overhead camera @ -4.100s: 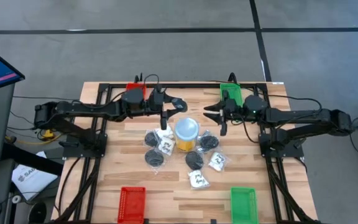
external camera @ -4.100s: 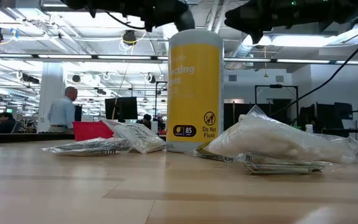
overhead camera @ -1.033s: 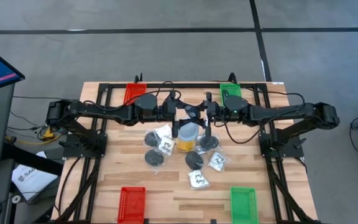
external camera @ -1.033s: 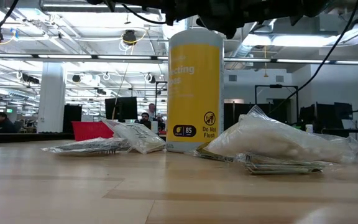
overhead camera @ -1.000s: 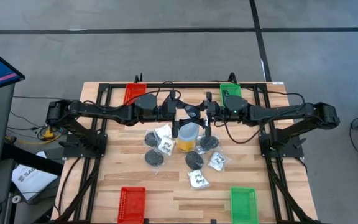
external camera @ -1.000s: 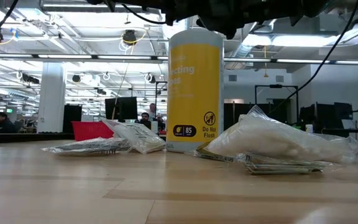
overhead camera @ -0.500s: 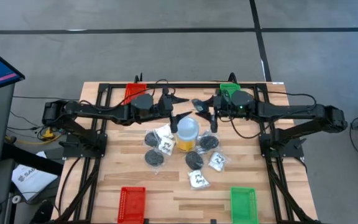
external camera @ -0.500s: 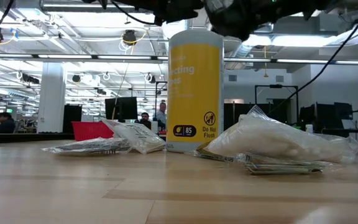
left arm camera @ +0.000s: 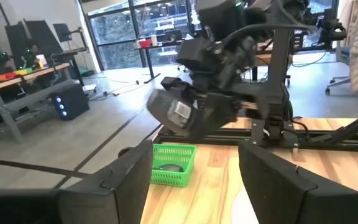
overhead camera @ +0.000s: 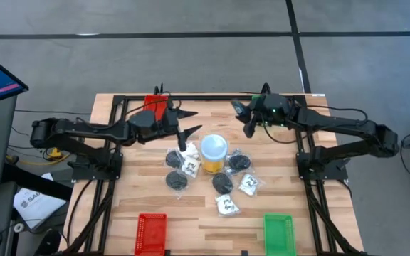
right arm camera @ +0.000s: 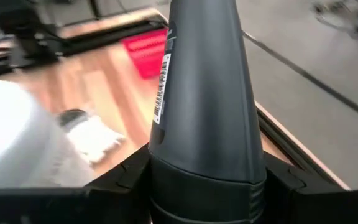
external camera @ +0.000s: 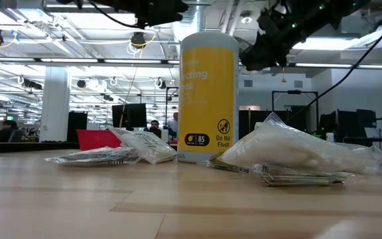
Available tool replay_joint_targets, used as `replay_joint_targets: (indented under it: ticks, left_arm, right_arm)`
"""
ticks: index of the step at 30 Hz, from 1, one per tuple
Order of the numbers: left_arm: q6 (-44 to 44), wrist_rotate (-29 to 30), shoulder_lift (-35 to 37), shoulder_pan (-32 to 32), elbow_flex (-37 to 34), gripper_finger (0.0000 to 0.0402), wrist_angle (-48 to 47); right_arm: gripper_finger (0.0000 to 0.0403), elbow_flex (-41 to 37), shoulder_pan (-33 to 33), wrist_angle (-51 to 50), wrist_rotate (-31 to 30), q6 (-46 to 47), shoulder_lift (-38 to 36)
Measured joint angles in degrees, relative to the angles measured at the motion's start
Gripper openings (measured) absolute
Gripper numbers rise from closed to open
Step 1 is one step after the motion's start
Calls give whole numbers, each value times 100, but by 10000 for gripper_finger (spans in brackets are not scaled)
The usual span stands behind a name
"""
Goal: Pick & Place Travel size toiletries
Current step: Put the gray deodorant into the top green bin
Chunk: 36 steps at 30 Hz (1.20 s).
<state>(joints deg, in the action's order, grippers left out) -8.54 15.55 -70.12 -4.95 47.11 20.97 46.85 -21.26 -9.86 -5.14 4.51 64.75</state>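
While both my arms hang over the far half of the wooden table (overhead camera: 127, 195), most of the travel toiletries lie in a loose cluster at its middle, around the tall yellow wipes canister (overhead camera: 214, 153). A red tray (overhead camera: 151, 231) and a green tray (overhead camera: 277, 231) sit on the near edge, well apart from the cluster. A green basket (left arm camera: 173, 165) stands at the far edge.

My left gripper (overhead camera: 188, 122) hovers just beside the canister with its fingers (left arm camera: 123, 180) spread wide and nothing between them.

My right gripper (overhead camera: 246, 121) is raised near the far edge, clamped on a dark grey tapered tube (right arm camera: 204, 93) with a barcode strip. The pads sit on the broad lower part, the narrow end pointing away from me. I judge it light and fairly stiff, but smooth and tapered, so it could slide toward the thin end. Holding it at the wide part seems right.

Clear packets (overhead camera: 228, 205) with white contents look soft and slippery. I would pinch those across the padded middle. Black round pieces (overhead camera: 223, 183) lie flat, so an edge grip suits them.
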Motion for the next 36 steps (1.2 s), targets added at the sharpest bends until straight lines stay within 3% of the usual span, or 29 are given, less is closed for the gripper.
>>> replay_joint_targets:
  ticks: [8, 21, 30, 36]
  left_arm:
    - [249, -9, 508, 2, -537, 219, -2]
    - [305, -11, 552, 1, -780, 215, 6]
    - [309, -13, 552, 0, -780, 211, 5]
    - [307, -28, 550, 2, -780, 206, 3]
  right_arm:
    - [179, -2, -862, -827, -10, 262, 24]
    - [179, -416, -2085, -1444, -5, 608, 24]
    - [179, -865, -2608, -1359, -5, 716, 59]
    - [179, -894, -2694, -1271, 7, 750, 517]
